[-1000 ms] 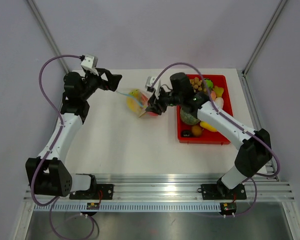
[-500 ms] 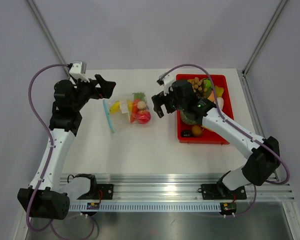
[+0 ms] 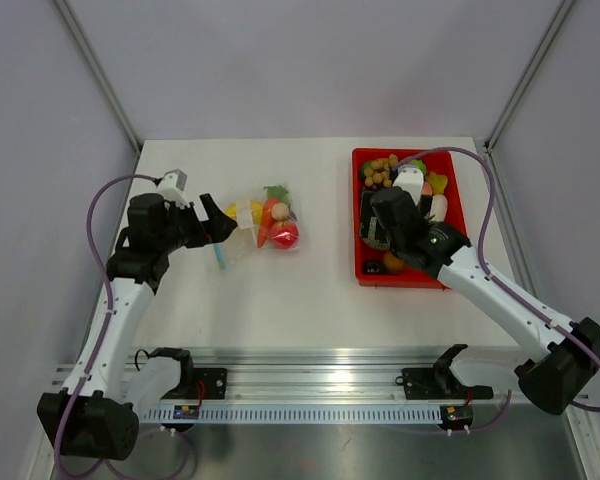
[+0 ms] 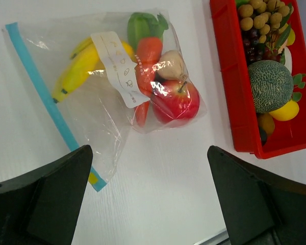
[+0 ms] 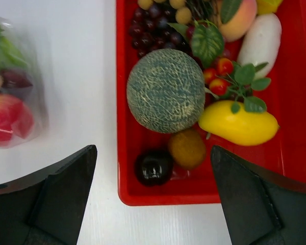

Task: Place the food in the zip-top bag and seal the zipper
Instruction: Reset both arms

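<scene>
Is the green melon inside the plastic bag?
No, the green melon sits in the red tray, outside the zip-top bag.

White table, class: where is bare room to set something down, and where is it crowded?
Bare: the white table between the clear plastic zip-top bag and the red rectangular tray, and in front of both. Crowded: the tray, packed with toy fruit.

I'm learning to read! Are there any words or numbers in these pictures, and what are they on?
White label on the zip-top bag: small printed marks, too blurred to read.
Nothing else in any view shows words, numbers or signs.
</scene>
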